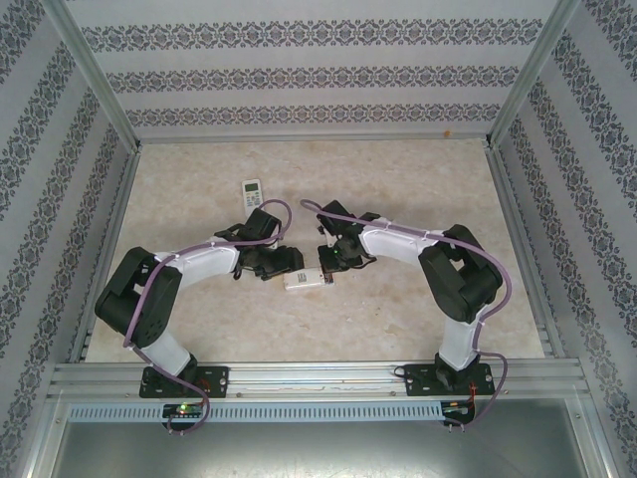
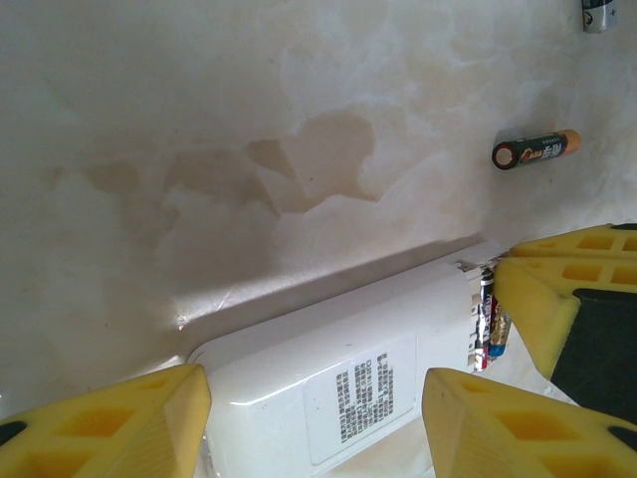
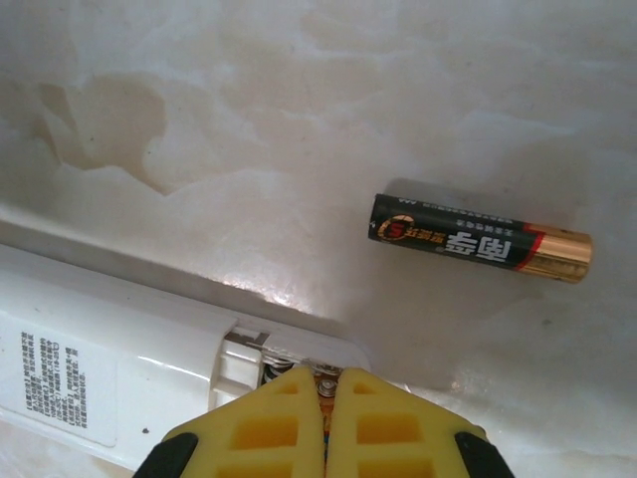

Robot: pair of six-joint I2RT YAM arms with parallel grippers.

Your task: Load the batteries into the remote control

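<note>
Right gripper (image 3: 325, 380): fingers pressed shut, nothing held, tips resting on the open battery bay (image 3: 261, 360) of the remote (image 3: 100, 363). A seated cell (image 2: 487, 324) sits just under those tips. A loose battery (image 3: 483, 237) lies beyond and to the right of them, well apart. Left gripper (image 2: 317, 383): fingers apart astride the remote; a firm clamp cannot be told. Best approach is probably a straight, gentle downward press with the remote braced.

The loose battery (image 3: 481, 237), at two o'clock from the remote (image 3: 149, 344), bears white Chinese characters, upside down, beside a red emblem. The remote's label (image 3: 57, 383) is too fine to read.
</note>
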